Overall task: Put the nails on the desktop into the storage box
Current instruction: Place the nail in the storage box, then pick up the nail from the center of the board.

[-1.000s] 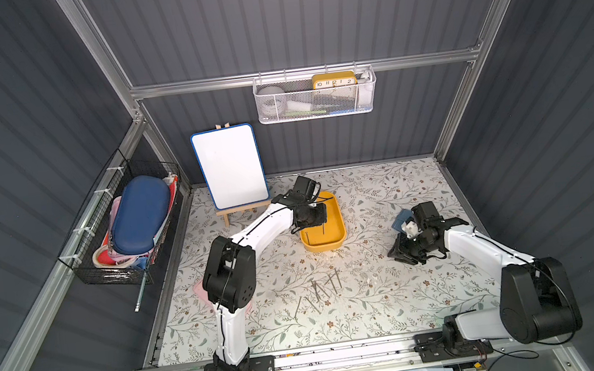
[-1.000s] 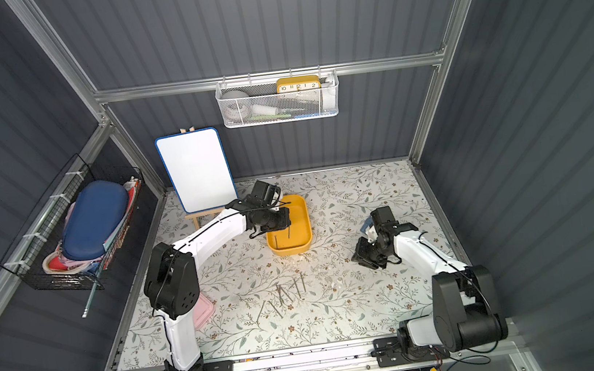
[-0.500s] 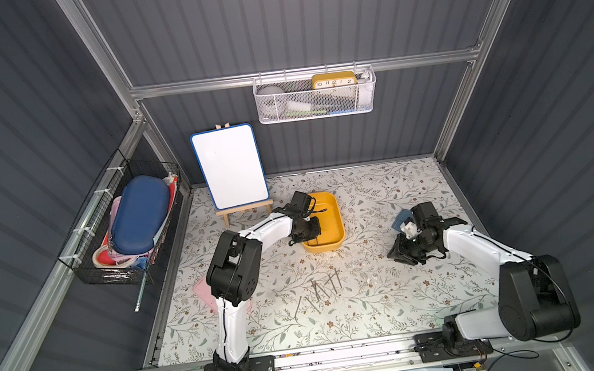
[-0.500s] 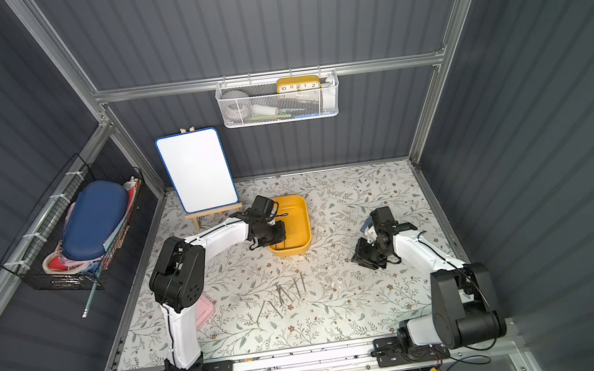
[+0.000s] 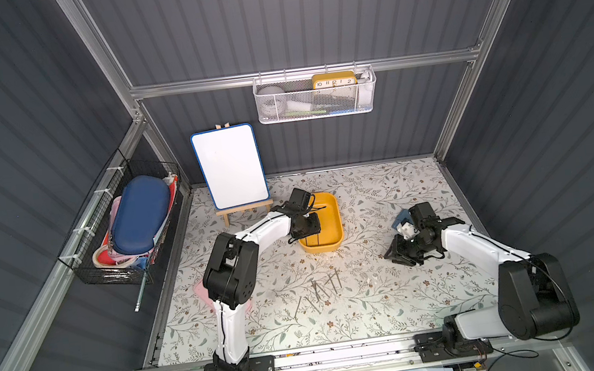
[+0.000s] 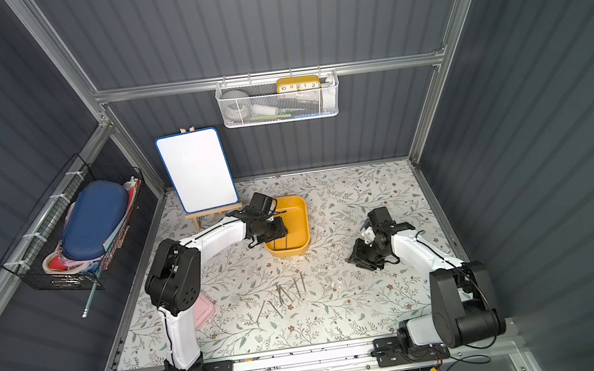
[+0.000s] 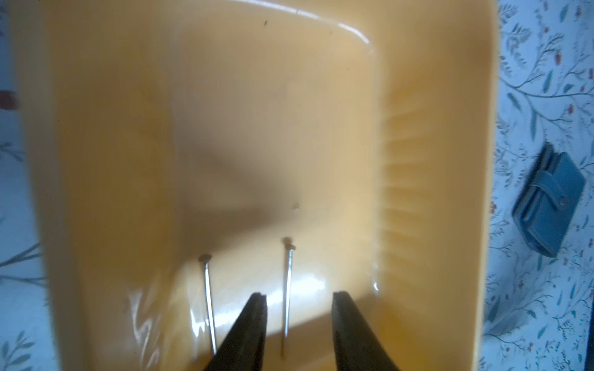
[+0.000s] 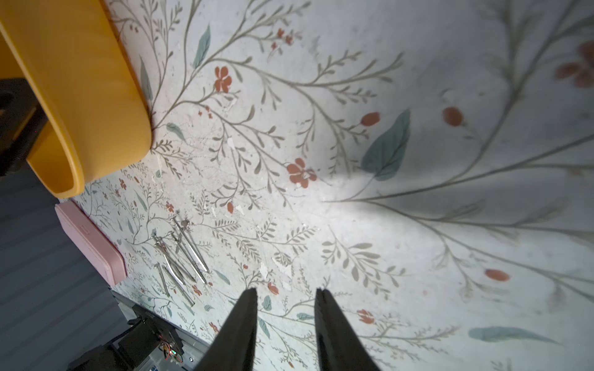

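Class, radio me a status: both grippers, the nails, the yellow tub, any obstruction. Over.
Left gripper open over yellow-orange plastic storage box, two thin grey metal nails inside. Right gripper open, empty, above floral desktop. Nail cluster on desktop; nothing blocking.

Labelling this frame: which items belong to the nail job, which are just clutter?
Job: nails on the desktop; two nails in the storage box; left tool, open over it.
Clutter: pink case; blue wallet; whiteboard; white wire basket.

I reach forward with my left gripper [image 7: 299, 294] tipped downward, jaws apart and empty, while my right gripper [image 8: 286, 290] hovers low, jaws likewise apart and empty.
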{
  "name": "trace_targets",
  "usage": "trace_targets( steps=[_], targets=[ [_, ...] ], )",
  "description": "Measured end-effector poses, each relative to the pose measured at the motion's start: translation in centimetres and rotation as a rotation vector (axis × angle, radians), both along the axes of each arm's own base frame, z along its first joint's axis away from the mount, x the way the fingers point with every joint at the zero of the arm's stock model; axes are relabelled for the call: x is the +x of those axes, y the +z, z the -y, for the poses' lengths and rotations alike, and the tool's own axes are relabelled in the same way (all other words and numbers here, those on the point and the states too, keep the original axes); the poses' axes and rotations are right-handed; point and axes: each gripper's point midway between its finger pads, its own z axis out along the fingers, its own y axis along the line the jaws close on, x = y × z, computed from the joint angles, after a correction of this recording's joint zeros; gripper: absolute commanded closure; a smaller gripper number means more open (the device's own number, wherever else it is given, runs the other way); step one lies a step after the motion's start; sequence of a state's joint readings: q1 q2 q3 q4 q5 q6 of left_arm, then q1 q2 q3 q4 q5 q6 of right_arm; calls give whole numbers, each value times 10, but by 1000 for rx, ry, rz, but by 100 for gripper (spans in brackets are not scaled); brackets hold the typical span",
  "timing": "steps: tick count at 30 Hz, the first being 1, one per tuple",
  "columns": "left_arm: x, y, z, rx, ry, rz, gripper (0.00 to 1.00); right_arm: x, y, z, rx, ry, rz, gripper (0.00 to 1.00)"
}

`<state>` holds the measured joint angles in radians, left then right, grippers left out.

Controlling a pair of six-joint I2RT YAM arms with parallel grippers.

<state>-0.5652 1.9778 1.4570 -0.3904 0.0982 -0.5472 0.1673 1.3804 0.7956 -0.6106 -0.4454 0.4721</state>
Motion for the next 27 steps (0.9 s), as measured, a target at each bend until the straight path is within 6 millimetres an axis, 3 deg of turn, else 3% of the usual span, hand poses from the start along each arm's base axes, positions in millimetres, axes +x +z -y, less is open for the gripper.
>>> trace_targets(
  steps=[5,9,12,14,16,21,27],
  targets=[
    [6,84,6,-88,-12,153,55,-24,22,-67,-49,208,74,64],
    [-5,151,-1,-152,-29,286,53,-37,38,-119,-113,337,138,64],
    [-24,172,-16,-153,-34,345,54,-35,36,-149,-191,400,156,66],
    [-40,164,-29,-128,-29,346,55,-33,27,-164,-246,429,158,67],
    [-59,141,-46,-77,-18,307,56,-34,14,-171,-297,449,146,69],
    [-103,82,-85,48,6,195,56,-39,-17,-162,-410,467,85,69],
    [-131,62,-100,76,8,164,57,-34,-26,-160,-459,467,68,71]
  ],
)
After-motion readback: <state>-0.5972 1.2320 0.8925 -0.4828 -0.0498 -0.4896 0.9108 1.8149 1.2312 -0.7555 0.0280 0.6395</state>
